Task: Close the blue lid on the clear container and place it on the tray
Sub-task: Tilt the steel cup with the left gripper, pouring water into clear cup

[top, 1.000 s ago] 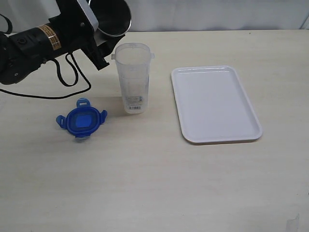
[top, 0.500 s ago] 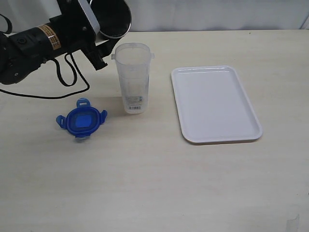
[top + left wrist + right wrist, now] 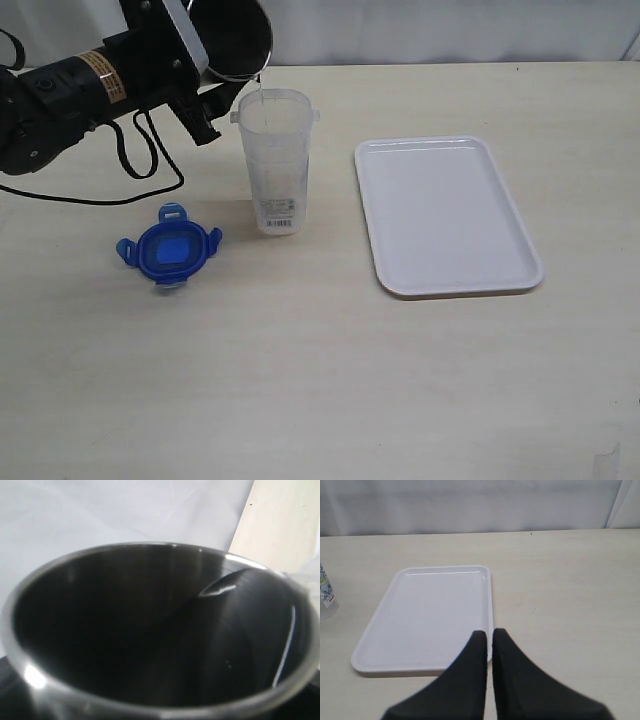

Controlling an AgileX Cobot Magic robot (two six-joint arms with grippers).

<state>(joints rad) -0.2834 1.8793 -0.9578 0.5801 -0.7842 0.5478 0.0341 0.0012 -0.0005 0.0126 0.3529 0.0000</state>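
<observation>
From outside, the steel cup [image 3: 240,40] ran off the top edge and covered part of my left pincer [image 3: 197,72]; at that wrist its dark, blurred bowl filled the picture, rim cut off below. My right wrist caught only a sliver of the clear container [image 3: 325,592] at the edge, its label print too small to read.

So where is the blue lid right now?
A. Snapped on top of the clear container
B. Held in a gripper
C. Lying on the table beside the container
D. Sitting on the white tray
C: the blue lid lies flat on the table, a little apart from the container, whose top is open, and far from the tray.
</observation>
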